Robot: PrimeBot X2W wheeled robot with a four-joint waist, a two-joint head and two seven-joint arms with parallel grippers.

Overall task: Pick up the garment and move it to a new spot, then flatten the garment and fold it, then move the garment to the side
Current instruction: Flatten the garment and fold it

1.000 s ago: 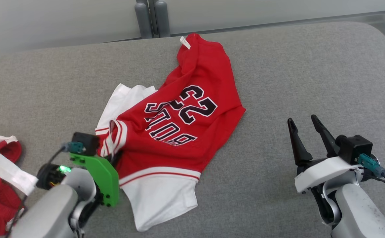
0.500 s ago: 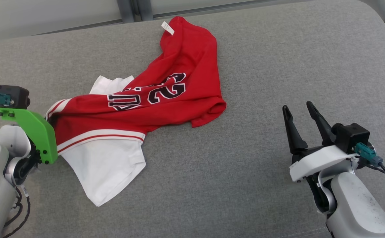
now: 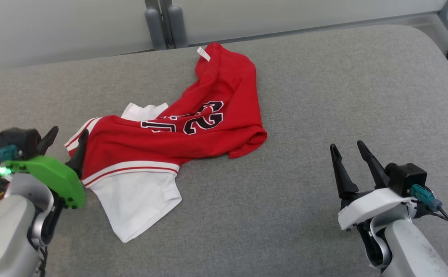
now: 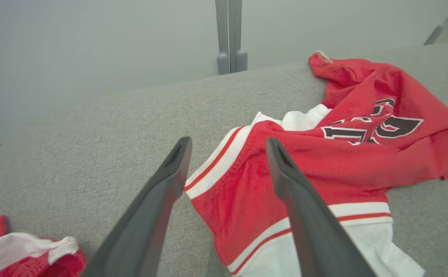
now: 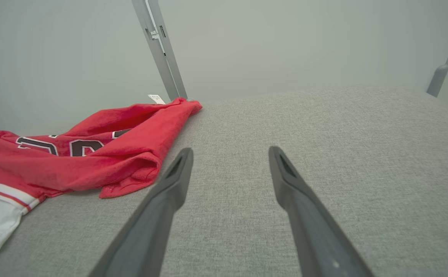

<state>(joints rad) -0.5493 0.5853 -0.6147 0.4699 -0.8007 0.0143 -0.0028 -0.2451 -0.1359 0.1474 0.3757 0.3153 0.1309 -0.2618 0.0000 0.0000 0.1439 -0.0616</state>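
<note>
The left gripper [image 3: 68, 134] stands wide open and grips nothing, its fingers straddling the striped cuff end of the red-and-white garment [image 3: 208, 134]. The garment lies crumpled on the grey padded surface [image 3: 323, 96]. The right gripper [image 3: 347, 148] is also spread wide and empty, well apart from the garment's opposite end.

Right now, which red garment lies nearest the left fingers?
The numbered jersey, its striped edge between the open fingers; the other red garment sits bunched apart.
</note>
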